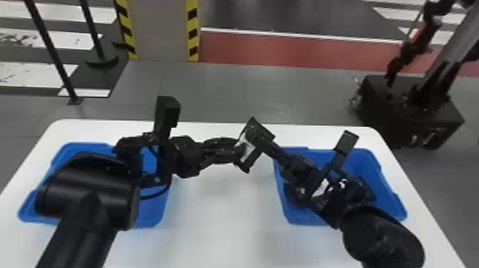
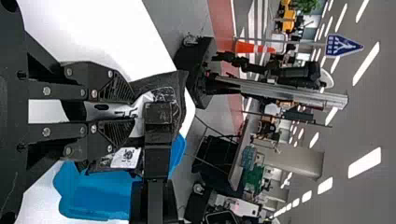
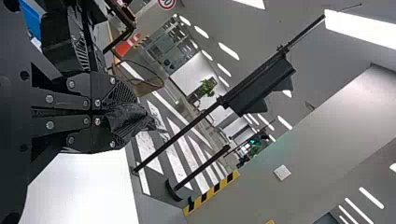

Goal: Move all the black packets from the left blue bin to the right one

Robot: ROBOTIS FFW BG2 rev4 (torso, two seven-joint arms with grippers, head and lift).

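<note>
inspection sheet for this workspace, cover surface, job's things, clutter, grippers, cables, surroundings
surface: white table with rounded corners
job's things: black packet with white label, held above the table; left blue plastic bin and right blue plastic bin, insides partly hidden by the arms
clutter: nothing seen
grippers: right gripper shut on the packet; left gripper at the packet, grip unclear
cables: thin black cable looped near the left wrist
surroundings: grey pillar with black-and-yellow edges
</note>
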